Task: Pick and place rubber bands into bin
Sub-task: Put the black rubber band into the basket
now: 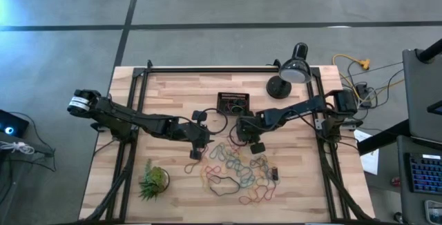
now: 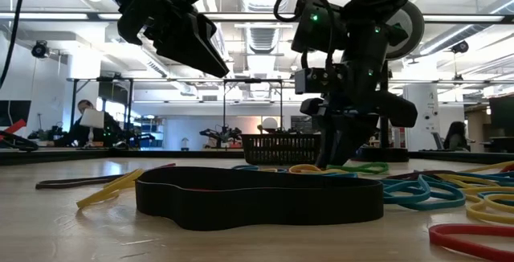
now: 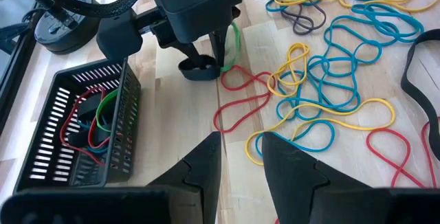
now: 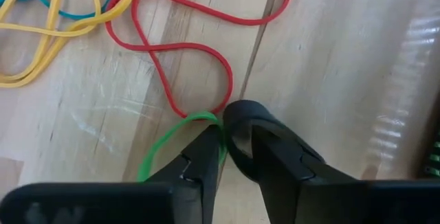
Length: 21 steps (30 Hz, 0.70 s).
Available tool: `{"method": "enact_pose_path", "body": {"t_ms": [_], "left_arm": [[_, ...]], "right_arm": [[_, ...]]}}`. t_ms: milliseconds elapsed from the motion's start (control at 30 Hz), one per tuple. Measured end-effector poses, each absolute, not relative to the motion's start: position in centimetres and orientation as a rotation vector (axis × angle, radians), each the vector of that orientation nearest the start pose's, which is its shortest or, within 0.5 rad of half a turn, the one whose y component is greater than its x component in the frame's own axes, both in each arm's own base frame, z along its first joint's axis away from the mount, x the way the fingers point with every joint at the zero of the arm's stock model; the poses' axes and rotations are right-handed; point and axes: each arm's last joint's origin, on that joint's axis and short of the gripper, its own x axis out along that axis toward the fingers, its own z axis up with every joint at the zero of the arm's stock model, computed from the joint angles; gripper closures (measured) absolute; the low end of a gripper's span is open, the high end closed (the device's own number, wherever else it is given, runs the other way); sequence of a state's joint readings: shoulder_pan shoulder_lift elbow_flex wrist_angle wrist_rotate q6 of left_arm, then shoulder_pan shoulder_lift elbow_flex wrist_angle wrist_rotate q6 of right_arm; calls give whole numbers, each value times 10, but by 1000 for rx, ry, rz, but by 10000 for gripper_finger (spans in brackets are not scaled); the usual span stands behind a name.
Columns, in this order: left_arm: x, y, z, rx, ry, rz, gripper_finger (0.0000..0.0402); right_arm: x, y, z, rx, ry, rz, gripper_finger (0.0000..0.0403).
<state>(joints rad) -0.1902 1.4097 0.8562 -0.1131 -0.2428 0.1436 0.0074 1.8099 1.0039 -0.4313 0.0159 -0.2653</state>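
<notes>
Many coloured rubber bands (image 1: 238, 170) lie in a loose pile on the wooden table, toward its near side. The black slotted bin (image 1: 233, 103) stands farther back and holds a few bands (image 3: 89, 117). My right gripper (image 4: 227, 131) points steeply down, with its fingertips at the table between the bin and the pile. It is slightly open, with a green rubber band (image 4: 172, 138) at its tips and a red band (image 4: 185, 52) just beyond. My left gripper (image 3: 240, 148) hovers open above the table, left of the pile, and holds nothing. My right gripper has the green band's end (image 4: 206, 119) curved round the tip of one finger (image 4: 203, 148). One strand runs outside that finger and one runs into the narrow gap between the fingers. The fingers come from above. The band rises beside the finger (image 3: 235, 38).
A black desk lamp (image 1: 290, 73) stands at the far right of the table. A spiky green plant (image 1: 153, 181) sits near the front left. A wide black band (image 2: 257, 198) lies at the near edge of the pile. Bare wood shows between the bin and the pile.
</notes>
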Motion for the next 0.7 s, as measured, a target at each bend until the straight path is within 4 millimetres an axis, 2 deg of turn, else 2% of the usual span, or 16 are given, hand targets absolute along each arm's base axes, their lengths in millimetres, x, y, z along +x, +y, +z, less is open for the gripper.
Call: {"method": "enact_pose_path", "body": {"t_ms": [300, 700], "left_arm": [[289, -49, 227, 282, 655, 4, 311], [289, -49, 227, 283, 656, 3, 310]], "right_arm": [[327, 2, 134, -228, 1227, 182, 342], [326, 2, 134, -219, 1231, 191, 343]]}}
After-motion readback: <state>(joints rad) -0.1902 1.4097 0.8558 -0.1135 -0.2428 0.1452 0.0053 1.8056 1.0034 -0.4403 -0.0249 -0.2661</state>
